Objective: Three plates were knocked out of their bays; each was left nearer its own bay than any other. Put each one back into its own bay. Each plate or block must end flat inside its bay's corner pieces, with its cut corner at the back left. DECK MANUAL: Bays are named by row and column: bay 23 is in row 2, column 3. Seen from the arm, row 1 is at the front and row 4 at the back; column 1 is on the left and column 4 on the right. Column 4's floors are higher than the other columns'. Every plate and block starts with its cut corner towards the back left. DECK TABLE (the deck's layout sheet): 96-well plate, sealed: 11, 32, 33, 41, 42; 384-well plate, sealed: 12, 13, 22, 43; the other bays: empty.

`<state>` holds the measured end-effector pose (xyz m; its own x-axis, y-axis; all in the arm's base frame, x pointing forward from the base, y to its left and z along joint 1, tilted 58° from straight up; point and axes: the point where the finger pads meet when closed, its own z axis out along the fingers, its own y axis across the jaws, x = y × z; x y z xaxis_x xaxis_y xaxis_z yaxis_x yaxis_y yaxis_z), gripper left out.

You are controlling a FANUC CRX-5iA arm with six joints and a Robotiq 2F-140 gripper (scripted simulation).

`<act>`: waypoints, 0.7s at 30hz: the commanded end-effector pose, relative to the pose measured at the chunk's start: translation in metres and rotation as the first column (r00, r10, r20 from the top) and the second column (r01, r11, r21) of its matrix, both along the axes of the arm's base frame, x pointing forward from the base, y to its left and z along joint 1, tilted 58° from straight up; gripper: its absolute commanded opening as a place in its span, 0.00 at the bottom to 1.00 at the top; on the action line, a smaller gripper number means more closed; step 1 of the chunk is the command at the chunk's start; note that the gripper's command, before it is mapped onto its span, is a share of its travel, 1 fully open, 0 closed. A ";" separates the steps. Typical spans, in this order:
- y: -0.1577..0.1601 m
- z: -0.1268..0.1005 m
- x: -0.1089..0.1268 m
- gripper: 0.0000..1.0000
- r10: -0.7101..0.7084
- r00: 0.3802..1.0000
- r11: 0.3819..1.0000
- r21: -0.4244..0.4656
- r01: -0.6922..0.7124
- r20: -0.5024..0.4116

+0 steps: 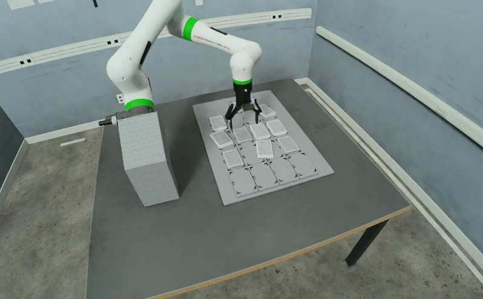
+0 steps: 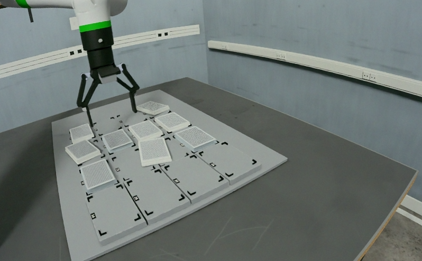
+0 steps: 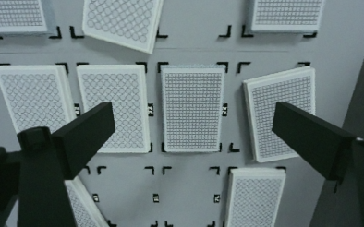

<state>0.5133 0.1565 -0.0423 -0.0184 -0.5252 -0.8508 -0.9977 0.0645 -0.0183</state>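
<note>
Operator: Start with the top view. Where does the likely task plate lie?

Instructor: Take the white rectangular 384-well plate in bay 22 as landmark. The skewed white rectangular 96-well plate nearest bay 41 lies behind it and to its left, as seen from the arm. I judge this one a probable pickup; the view does not fix the order.

Operator: State of the black two-finger gripper?

Instructor: Fingers wide apart, nothing clamped. They hang above the deck, around the left side of the landmark.

Operator: Exterior view?

Instructor: The skewed plate appears beyond the rear finger, outside the finger span. A move towards the back and left of the landmark is therefore required before descent. Contact with the deck cannot be confirmed along its whole underside.

Operator: Wrist view?

Instructor: The fingers are spread front to back, across the landmark's short side. The skewed plate shows at the lower left of the landmark, partly covered by a finger. Its long axis runs obliquely, while the landmark's runs straight up the view. The wrist should be rotated to match before closing, then rotated back to square the plate in its bay. An unrotated grip could catch the corners.
</note>
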 end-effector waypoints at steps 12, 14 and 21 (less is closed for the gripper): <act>-0.004 0.001 0.053 1.00 0.000 1.000 1.000 -0.001 0.000 0.000; -0.005 0.001 0.061 1.00 0.000 1.000 1.000 -0.001 0.000 0.000; -0.007 0.002 0.089 1.00 -0.001 1.000 1.000 -0.001 0.001 0.000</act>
<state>0.5878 0.1517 -0.0410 -0.0183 -0.5254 -0.8507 -0.9977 0.0651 -0.0187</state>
